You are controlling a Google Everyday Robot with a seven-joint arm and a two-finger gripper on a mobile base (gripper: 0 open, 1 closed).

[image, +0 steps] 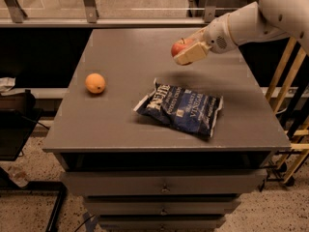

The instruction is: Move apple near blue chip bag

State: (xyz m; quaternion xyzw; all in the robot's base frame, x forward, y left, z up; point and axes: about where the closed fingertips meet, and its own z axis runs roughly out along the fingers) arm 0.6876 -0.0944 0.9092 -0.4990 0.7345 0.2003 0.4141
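Observation:
The red apple (178, 47) with a short stem is held in my gripper (186, 50), which is shut on it and carries it above the table's far right part. The white arm reaches in from the upper right. The blue chip bag (181, 108), dark blue and crinkled with white lettering, lies flat on the table's middle right, below and in front of the apple. The apple hangs above the tabletop, a short way behind the bag's far edge.
A round orange fruit (95, 83) lies on the left part of the grey table (116, 124). Drawers sit under the tabletop. A wooden frame (289, 129) stands to the right; a glass partition runs behind the table.

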